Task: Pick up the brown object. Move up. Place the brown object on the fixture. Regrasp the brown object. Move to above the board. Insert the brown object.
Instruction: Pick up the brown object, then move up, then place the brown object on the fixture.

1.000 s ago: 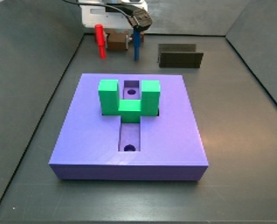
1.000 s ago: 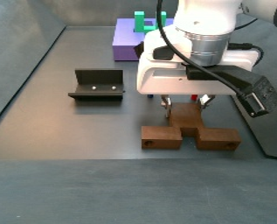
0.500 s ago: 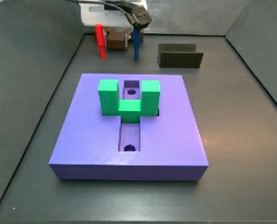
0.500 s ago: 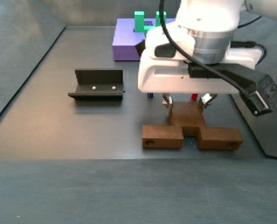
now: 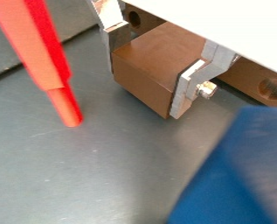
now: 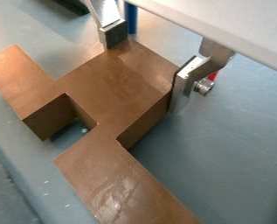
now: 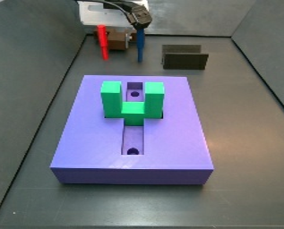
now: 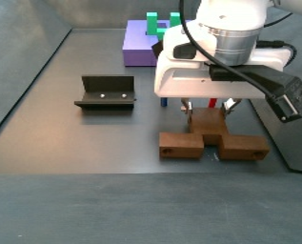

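Gripper (image 6: pixel 152 59) is sitting low at the floor's far end from the board (image 7: pixel 134 134), fingers (image 6: pixel 190 80) straddling the stem of the brown object (image 6: pixel 106 105), which is held just off the floor beside the red peg (image 5: pixel 47 61). It's clamping now. Risk, imo: an off-centre squeeze twisting the piece on lift, or the piece nudging the peg w/ it so close.

The arm's all glossy white shells, with a boxy white wrist block and black cables looping round it. A black camera module hangs off 1 side. The gripper (image 6: pixel 155 63) has 2 flat silver finger plates (image 6: pixel 190 80), with a screw visible on one.
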